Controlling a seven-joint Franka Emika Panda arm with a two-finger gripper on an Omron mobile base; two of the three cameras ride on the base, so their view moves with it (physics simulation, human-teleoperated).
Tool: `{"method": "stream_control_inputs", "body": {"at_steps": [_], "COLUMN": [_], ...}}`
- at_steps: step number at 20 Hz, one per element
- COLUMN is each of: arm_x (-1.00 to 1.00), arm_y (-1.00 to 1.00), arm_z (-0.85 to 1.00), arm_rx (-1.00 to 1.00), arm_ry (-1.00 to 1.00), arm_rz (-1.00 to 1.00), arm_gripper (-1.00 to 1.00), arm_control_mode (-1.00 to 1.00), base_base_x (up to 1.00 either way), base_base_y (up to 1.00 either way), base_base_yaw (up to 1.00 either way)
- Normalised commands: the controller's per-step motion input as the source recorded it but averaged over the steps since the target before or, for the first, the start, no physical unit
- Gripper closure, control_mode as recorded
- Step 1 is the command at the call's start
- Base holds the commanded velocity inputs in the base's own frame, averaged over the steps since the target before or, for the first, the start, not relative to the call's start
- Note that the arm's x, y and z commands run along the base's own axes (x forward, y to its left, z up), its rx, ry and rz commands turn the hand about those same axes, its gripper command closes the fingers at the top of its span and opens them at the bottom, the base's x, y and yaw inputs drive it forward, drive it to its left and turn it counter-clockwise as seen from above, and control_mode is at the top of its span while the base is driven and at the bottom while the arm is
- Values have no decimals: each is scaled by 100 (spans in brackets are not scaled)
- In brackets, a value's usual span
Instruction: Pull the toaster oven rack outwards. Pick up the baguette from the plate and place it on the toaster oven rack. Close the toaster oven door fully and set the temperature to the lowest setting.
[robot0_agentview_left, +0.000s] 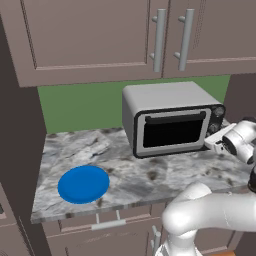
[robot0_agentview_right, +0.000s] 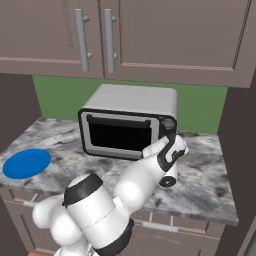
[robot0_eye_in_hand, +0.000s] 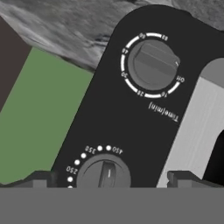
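Note:
The silver toaster oven (robot0_agentview_left: 165, 100) (robot0_agentview_right: 132, 102) stands at the back of the counter. Its toaster oven door (robot0_agentview_left: 174, 131) (robot0_agentview_right: 119, 135) is upright against the front, with dark glass. The toaster oven rack and the baguette are hidden. The blue plate (robot0_agentview_left: 83, 184) (robot0_agentview_right: 27, 163) lies bare at the counter's front left. My gripper (robot0_agentview_left: 214, 139) (robot0_agentview_right: 170, 139) (robot0_eye_in_hand: 111, 179) is open, right in front of the dark knob panel (robot0_eye_in_hand: 100, 113). In the hand view the temperature knob (robot0_eye_in_hand: 104, 173) sits between my two fingertips (robot0_eye_in_hand: 41, 178). The timer knob (robot0_eye_in_hand: 153, 63) is further along the panel.
Wall cabinets (robot0_agentview_left: 100, 35) with bar handles (robot0_agentview_left: 159, 40) hang above the oven. A green wall (robot0_agentview_left: 80, 105) backs the marble counter (robot0_agentview_left: 150, 175). Dark side walls (robot0_agentview_left: 20, 150) (robot0_agentview_right: 240, 150) close in the counter at both ends. Drawers (robot0_agentview_left: 107, 225) run below the counter edge.

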Motion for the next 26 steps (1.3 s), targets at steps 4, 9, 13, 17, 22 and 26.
{"method": "stream_control_inputs", "body": {"at_steps": [4, 9, 13, 17, 22, 26], "arm_x": [31, 32, 14, 6, 11, 4], "arm_y": [0, 0, 1, 11, 4, 0], "arm_z": [0, -1, 0, 0, 0, 0], "arm_rx": [0, 0, 0, 0, 0, 0], "arm_ry": [0, 0, 0, 0, 0, 0], "arm_rz": [0, 0, 0, 0, 0, 0], "arm_gripper": [-100, -100, -100, -100, 100, 100], "arm_control_mode": [-100, -100, -100, -100, -100, -100], "base_base_x": [0, 0, 0, 0, 0, 0], "base_base_y": [0, 0, 0, 0, 0, 0], "base_base_yaw": [0, 0, 0, 0, 0, 0]}}
